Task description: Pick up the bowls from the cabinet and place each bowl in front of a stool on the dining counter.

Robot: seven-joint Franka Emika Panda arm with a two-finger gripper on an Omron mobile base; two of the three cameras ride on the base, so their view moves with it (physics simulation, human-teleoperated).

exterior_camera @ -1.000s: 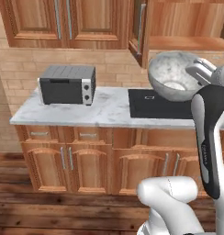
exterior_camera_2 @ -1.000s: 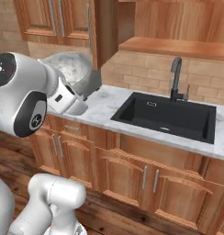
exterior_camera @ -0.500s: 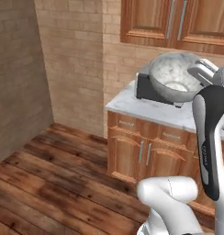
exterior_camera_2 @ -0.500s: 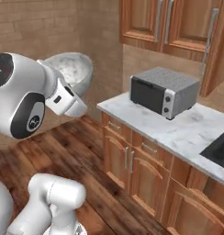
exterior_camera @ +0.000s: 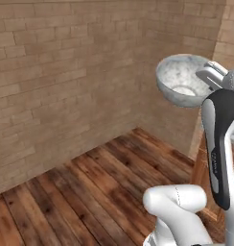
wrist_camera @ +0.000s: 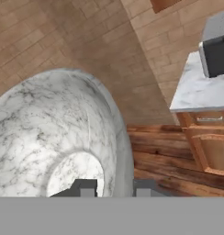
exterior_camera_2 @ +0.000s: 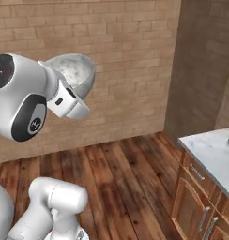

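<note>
Speckled bowl carried high, with the dining counter out of sight.

Left base view: the grey-white speckled bowl (exterior_camera: 182, 85) hangs at upper right, tilted, above the wooden floor (exterior_camera: 90, 192) and before a brick wall (exterior_camera: 66, 72).
Right base view: the bowl (exterior_camera_2: 74, 72) sits at upper left behind the wrist; a marble counter (exterior_camera_2: 210, 154) edges in at lower right.
Hand view: the jaws (wrist_camera: 114, 187) straddle the bowl's rim (wrist_camera: 125, 151), one fingertip (wrist_camera: 86, 187) inside and one outside, clamped on it. That rim-only pinch looks risky: a sharp swing could let the tilted bowl slip or rotate out.
</note>
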